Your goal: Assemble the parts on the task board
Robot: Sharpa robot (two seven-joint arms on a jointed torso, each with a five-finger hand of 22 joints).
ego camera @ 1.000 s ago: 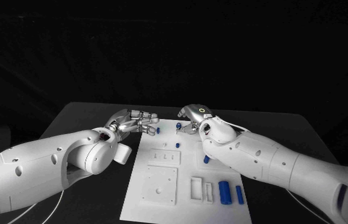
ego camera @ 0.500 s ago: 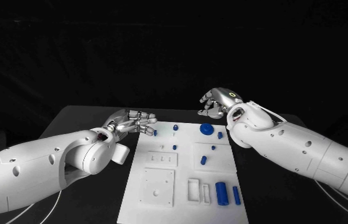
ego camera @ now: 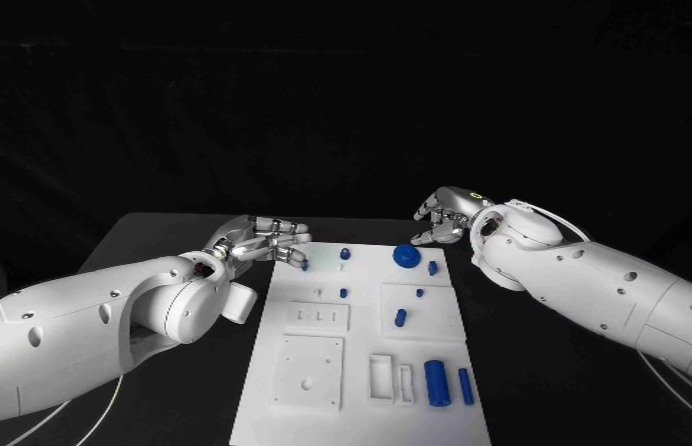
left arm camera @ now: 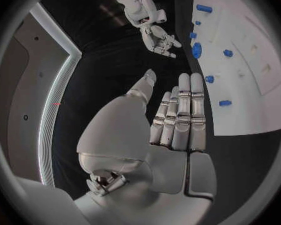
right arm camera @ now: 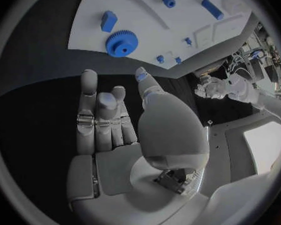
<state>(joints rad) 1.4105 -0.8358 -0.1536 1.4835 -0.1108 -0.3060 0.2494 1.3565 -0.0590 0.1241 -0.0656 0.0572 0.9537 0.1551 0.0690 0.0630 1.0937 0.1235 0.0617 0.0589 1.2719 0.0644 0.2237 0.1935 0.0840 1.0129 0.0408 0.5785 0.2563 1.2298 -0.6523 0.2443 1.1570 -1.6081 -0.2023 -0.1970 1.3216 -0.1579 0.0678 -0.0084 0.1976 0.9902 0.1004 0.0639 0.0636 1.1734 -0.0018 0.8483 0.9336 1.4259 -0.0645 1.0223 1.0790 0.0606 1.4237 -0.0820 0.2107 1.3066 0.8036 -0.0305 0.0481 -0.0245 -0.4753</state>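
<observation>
The white task board [ego camera: 372, 278] lies lengthwise in the middle of the table. A blue gear [ego camera: 407, 256] sits at its far end, with small blue pegs [ego camera: 346, 254] around it and two blue cylinders [ego camera: 436, 381] at the near right. My left hand [ego camera: 267, 238] hovers at the board's far left corner, fingers straight and together, holding nothing; its empty palm [left arm camera: 178, 120] faces away from the board [left arm camera: 259, 85]. My right hand [ego camera: 444, 218] is off the far right corner, just beyond the gear, also empty. In the right wrist view its fingers [right arm camera: 103, 120] point toward the gear [right arm camera: 122, 43].
White raised plates and slotted blocks [ego camera: 315, 366] occupy the board's near half. Black table [ego camera: 173, 236] surrounds the board on both sides. The left wrist view catches the right hand [left arm camera: 156, 35] past the gear [left arm camera: 197, 50]; the right wrist view shows the left hand [right arm camera: 218, 87].
My right hand has pulled away from over the board's far end to the right and off the board, uncovering the blue gear. The left hand has hardly moved.
</observation>
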